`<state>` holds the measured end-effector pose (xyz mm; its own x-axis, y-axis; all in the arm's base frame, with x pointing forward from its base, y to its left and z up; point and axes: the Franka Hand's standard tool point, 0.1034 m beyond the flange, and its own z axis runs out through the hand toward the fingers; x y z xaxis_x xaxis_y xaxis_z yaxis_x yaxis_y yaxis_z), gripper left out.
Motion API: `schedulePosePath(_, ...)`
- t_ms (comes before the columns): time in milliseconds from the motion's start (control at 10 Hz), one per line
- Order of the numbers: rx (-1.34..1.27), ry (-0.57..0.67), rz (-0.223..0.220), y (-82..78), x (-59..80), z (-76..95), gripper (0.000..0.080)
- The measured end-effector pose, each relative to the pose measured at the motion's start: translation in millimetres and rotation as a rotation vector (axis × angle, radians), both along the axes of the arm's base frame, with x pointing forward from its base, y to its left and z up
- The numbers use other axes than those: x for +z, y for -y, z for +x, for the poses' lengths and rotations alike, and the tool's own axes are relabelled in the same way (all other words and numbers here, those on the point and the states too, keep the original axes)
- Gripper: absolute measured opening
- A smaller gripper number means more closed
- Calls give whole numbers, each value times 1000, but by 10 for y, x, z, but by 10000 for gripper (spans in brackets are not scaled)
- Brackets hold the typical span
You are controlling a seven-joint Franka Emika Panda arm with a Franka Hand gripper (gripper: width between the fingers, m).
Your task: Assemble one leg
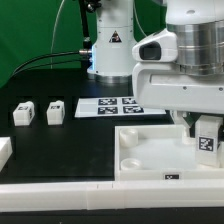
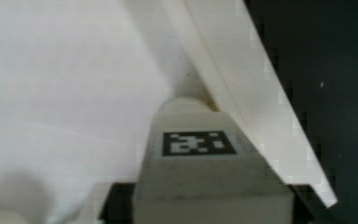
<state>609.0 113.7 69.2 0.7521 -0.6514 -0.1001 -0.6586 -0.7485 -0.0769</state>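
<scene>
My gripper is shut on a leg, a small white post with a black-and-white tag, and holds it upright over the near right corner of the large white tray-like piece. In the wrist view the leg fills the space between my dark fingers, its tip at the tray's raised rim. Two more legs lie on the black table at the exterior view's left. A third white piece lies at the left edge.
The marker board lies flat behind the tray. The arm's base stands at the back. A white rail runs along the table's front edge. A green curtain hangs behind.
</scene>
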Motion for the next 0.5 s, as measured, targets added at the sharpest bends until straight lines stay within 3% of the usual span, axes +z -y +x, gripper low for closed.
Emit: schedulePosePath(500, -499, -64, 1, -14, -8, 3, 290)
